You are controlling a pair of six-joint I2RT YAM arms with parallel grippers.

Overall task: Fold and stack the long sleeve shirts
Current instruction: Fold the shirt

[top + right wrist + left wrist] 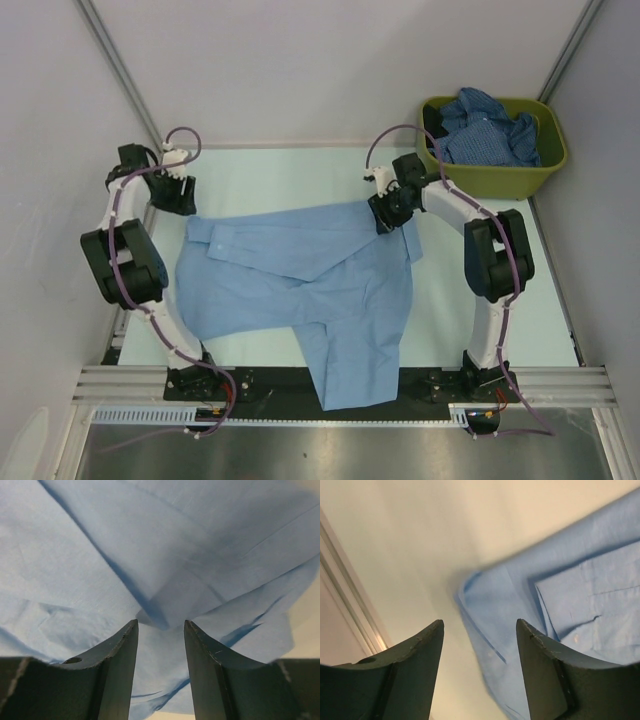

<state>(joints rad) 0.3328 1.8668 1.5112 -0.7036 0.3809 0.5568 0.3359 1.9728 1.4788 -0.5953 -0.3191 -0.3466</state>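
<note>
A plain light blue long sleeve shirt (300, 290) lies spread on the pale table, partly folded, with one flap laid diagonally across its top. Its lower end reaches over the table's near edge. My left gripper (183, 203) hovers just off the shirt's back-left corner. In the left wrist view the left gripper (480, 622) is open and holds nothing, and the shirt's corner (580, 600) lies ahead and to the right. My right gripper (385, 218) is over the shirt's back-right corner. There the right gripper (160, 622) stands open above the cloth (100, 555), with a raised fold at its fingertips.
An olive-green bin (490, 178) at the back right holds crumpled darker blue patterned shirts (485, 130). Grey walls close in both sides. A metal rail (560, 380) runs along the near edge between the arm bases.
</note>
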